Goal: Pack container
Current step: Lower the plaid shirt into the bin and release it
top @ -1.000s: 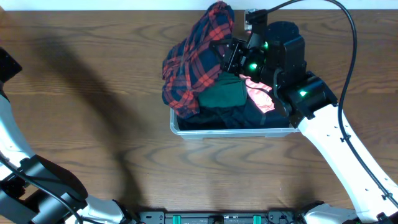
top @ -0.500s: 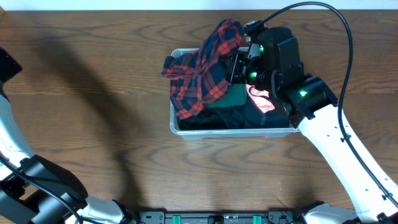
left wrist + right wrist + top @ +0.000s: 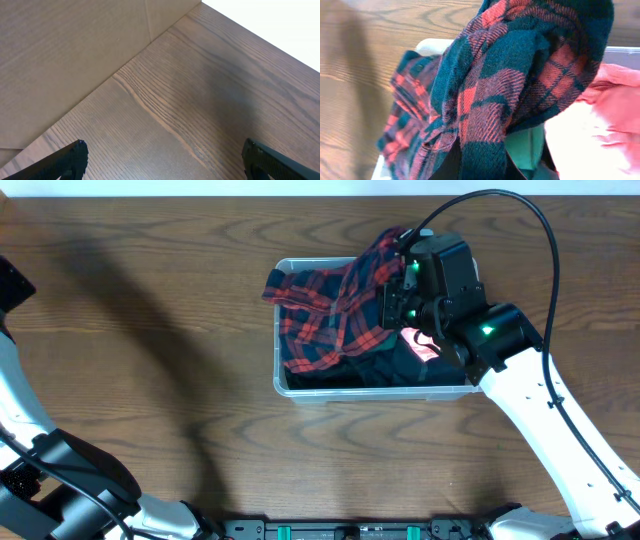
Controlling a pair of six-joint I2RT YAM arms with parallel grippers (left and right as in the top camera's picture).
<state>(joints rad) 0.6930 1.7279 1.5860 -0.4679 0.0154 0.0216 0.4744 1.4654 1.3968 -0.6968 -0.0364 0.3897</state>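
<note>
The clear plastic container (image 3: 283, 387) stands right of the table's middle, filled with clothes. A red and dark blue plaid shirt (image 3: 335, 310) drapes over its left and middle part. My right gripper (image 3: 396, 292) is over the container's back right part, shut on a fold of the plaid shirt (image 3: 520, 75). In the right wrist view the fingers (image 3: 482, 167) pinch the cloth. A pink garment (image 3: 422, 342) and dark clothes (image 3: 380, 368) lie under the shirt. My left gripper (image 3: 162, 157) is open and empty over bare wood.
A green garment (image 3: 525, 147) shows under the shirt in the right wrist view. The right arm (image 3: 540, 420) runs from the front right to the container. The left arm (image 3: 30, 430) stays at the far left edge. A cardboard wall (image 3: 70, 55) stands beyond the table's left side.
My right gripper has lowered the plaid shirt from behind the container down into it. The shirt has spread over the green garment, which now barely shows from overhead. The left arm has not moved.
</note>
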